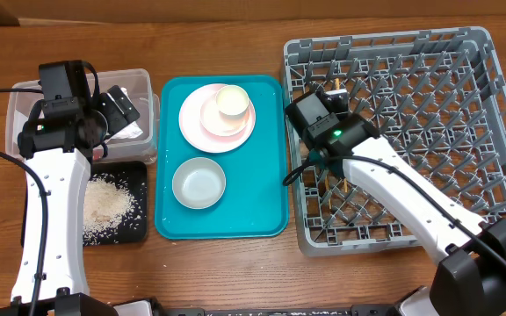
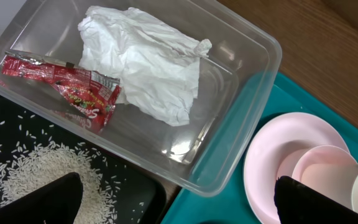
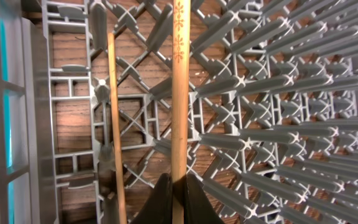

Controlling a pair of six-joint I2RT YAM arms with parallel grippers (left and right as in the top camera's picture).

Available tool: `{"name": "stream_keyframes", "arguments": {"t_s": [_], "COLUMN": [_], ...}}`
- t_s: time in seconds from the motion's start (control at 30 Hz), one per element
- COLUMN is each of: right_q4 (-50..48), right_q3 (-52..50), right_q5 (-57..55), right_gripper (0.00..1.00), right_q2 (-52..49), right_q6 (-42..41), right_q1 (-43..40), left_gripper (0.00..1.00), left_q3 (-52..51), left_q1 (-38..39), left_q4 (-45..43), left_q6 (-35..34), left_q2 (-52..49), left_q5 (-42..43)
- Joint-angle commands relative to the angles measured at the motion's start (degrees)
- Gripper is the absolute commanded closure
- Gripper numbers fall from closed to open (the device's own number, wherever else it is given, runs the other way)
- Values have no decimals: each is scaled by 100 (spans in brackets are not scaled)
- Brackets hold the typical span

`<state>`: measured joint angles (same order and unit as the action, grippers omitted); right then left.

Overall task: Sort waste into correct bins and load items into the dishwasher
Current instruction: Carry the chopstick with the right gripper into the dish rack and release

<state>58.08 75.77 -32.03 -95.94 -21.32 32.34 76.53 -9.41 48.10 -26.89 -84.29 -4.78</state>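
My left gripper (image 2: 179, 208) is open and empty, hovering over the near edge of the clear tub (image 2: 241, 56). The tub holds the crumpled white napkin (image 2: 148, 62) and the red sauce packet (image 2: 67, 87). Loose rice (image 1: 105, 204) lies on the black tray (image 1: 139, 230). My right gripper (image 3: 179, 199) is shut on a wooden chopstick (image 3: 179, 93) over the left part of the grey dish rack (image 1: 464, 105). A second chopstick (image 3: 115, 124) lies in the rack beside it. The pink and white plates (image 1: 198, 123), cream cup (image 1: 233, 103) and grey bowl (image 1: 198, 183) sit on the teal tray (image 1: 271, 219).
The teal tray lies between the two bins and the rack. The rack's upright pegs (image 3: 278, 81) crowd the space to the right of the held chopstick. Wooden table shows through the lattice base.
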Motion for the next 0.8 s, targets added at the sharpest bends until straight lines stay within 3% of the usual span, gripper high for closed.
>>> {"name": "stream_keyframes", "arguments": {"t_s": [0.0,0.6,0.7,0.77], "right_q4": [-7,61,61,63], "right_q3": [111,107,107,107], "right_q5": [245,367,367,365], "right_gripper": [96,95,83,83], "right_q2": [173,168,168,168], "right_q6": [81,232,232,232], "right_q1": [-118,-131,-131,-131], "left_gripper": [0,0,0,0], "left_q3": [125,125,125,125], "left_q1": [4,4,4,4], "left_q4": [-9,-9,-9,-9], "left_q6": [-55,-55,-55,-55], "left_q2": [17,17,17,17], "left_q5": [-11,-11,-11,-11]}}
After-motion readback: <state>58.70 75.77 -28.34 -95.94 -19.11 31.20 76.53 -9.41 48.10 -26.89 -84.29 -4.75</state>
